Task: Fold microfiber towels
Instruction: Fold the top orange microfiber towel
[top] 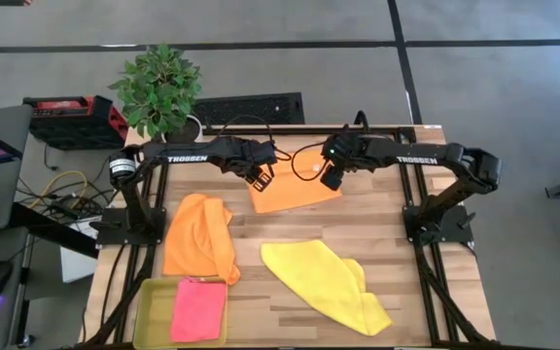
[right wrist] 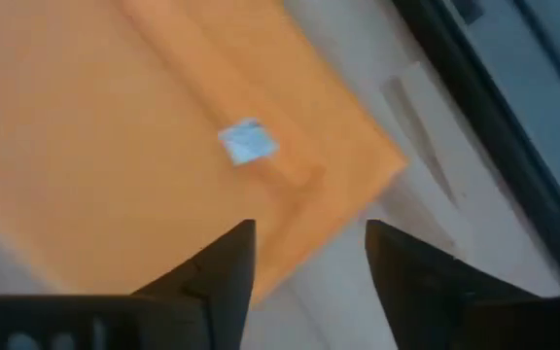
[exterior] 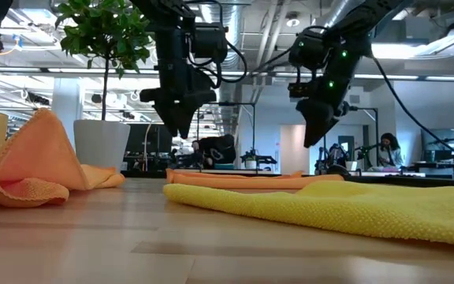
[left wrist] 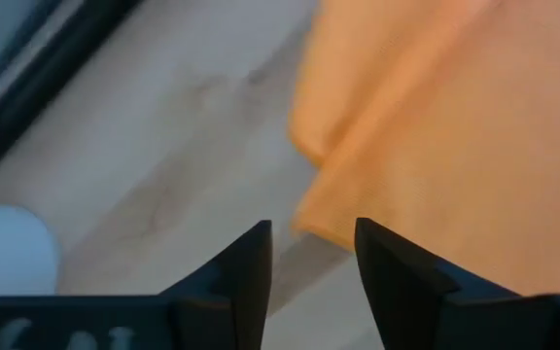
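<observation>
Centrally, near the far edge of the wooden table (top: 397, 262), a folded orange towel (top: 295, 192) lies flat, a small pale label (right wrist: 248, 142) showing on its upper layer in the right wrist view. Above its left end hangs the left gripper (top: 258, 178), fingers parted with nothing between them, the cloth's corner lying just beyond the fingertips (left wrist: 261, 233). Above its right end hangs the right gripper (top: 332, 178), likewise parted and empty, clear of the cloth in the low view. A second orange towel (top: 199, 238), crumpled, lies toward the left edge. A yellow towel (top: 324, 282), loosely spread, reaches from the table's middle toward the near right corner. A pink towel (top: 199, 309), folded square, sits inside a translucent yellow-green tray (top: 150, 313) at the near left corner. At the far left corner stands a potted plant (top: 161, 89), on the table; people show faintly in the room behind.
</observation>
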